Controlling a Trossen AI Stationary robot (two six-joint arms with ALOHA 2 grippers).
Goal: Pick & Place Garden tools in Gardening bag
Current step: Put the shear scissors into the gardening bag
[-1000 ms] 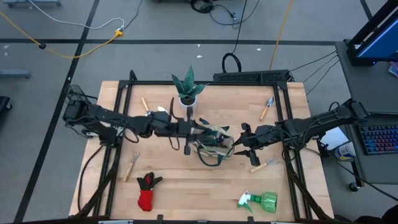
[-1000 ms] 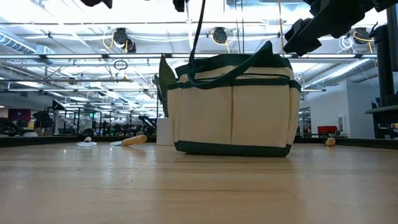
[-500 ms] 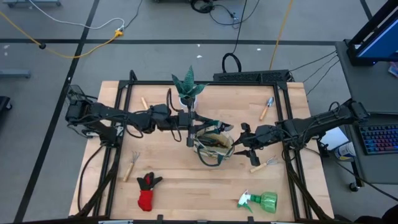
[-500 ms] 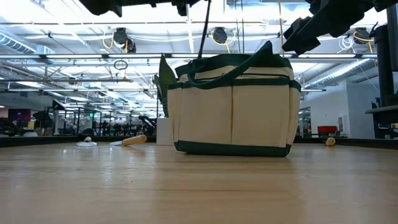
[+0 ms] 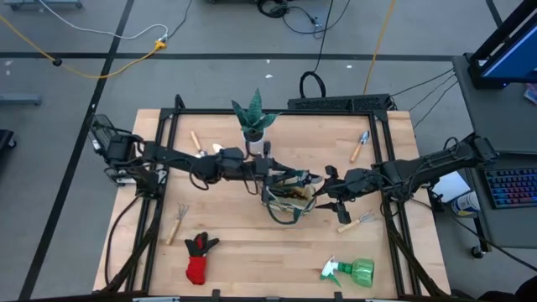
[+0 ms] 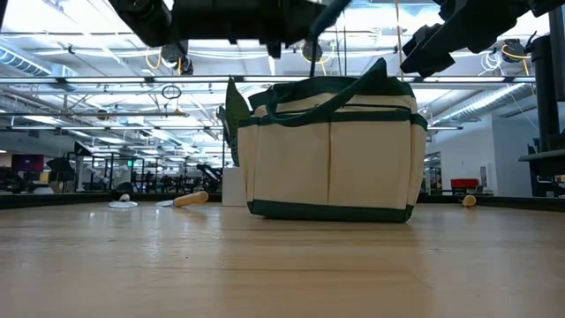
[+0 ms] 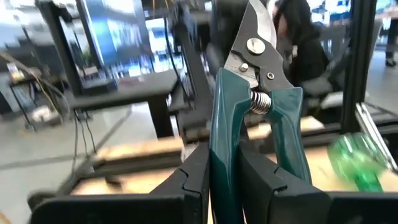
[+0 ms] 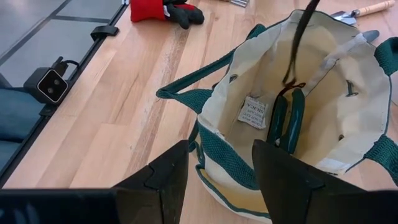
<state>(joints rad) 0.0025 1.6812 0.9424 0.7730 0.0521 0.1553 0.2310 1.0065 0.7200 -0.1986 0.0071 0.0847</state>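
Pruning shears [image 7: 252,118], green-handled with steel blades, are clamped in the left end effector [image 5: 267,170] over the beige canvas gardening bag [image 5: 289,198] at frame centre. Right end effector [image 5: 325,191] hovers at the bag's right rim, fingers parted, empty. Judged early: glove [image 5: 197,256], spray bottle [image 5: 352,271], rake [image 5: 177,221] and trowel [image 5: 361,146] lie on the wooden tabletop [image 5: 252,252].

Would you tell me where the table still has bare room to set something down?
Bare wood lies between the red-black glove and the spray bottle, and between the plant and the far trowel. It is crowded around the gardening bag, where both arms meet.
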